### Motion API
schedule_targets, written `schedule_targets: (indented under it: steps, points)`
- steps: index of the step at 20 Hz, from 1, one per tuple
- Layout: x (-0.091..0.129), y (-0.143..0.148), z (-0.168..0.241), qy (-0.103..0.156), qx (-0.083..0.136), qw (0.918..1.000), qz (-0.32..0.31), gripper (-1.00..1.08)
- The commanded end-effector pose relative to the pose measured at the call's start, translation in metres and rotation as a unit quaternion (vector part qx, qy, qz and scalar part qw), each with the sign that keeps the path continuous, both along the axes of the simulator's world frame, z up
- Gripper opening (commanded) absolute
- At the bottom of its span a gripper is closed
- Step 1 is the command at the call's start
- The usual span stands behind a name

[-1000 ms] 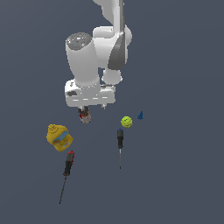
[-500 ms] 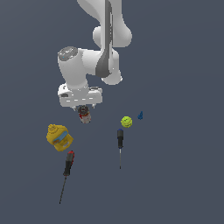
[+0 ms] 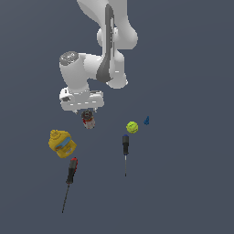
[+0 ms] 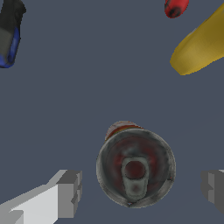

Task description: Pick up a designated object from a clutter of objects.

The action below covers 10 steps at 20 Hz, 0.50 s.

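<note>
Grey bench (image 3: pixel 192 183) runs to every edge of both views, and I see bare surface on all sides of the can (image 4: pixel 135 168), which stands apart from the rest of the clutter. From the wrist view the can sits between the jaws, its dark metallic lid with a pull tab facing the camera and a sliver of red label showing at one side of the rim. The gripper (image 4: pixel 142 190) is spread: one pale finger (image 4: pixel 65 194) stands off one side of the can and the other finger (image 4: pixel 213 186) off the opposite side, with a clear gap to the rim on each, so nothing is being pinched. Both fingers are cut off by the frame, so I only see their tips. In the exterior view the can (image 3: pixel 88 119) shows just below the white hand, its grey top in view, and I cannot tell from there how high the fingertips hang against it. Toward the exterior view's left of the jaws lies the yellow bottle (image 3: pixel 61 143) with its blue label, and beyond it the red-handled screwdriver (image 3: pixel 71 172). Toward the exterior view's right sit the yellow-green ball (image 3: pixel 132 127), the blue-handled screwdriver (image 3: pixel 125 147) and a tiny blue piece (image 3: pixel 146 120), well apart from the can. In the wrist view the bottle, the red handle and the blue handle appear only as cropped fragments at the frame edge.
</note>
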State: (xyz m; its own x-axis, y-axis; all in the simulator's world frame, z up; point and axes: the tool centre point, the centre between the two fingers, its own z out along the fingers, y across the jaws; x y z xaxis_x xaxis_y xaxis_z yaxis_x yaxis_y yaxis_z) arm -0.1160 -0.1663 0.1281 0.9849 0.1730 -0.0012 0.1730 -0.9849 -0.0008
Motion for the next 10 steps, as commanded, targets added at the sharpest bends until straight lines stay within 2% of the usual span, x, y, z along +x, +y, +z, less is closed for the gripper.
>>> schedule_targets:
  steps: [1,10]
  points:
    - [0.000,0.000,0.000,0.000,0.000,1.0000,0.000,1.00]
    - [-0.001,0.000,-0.027,0.000,-0.001,1.0000,0.001,1.00]
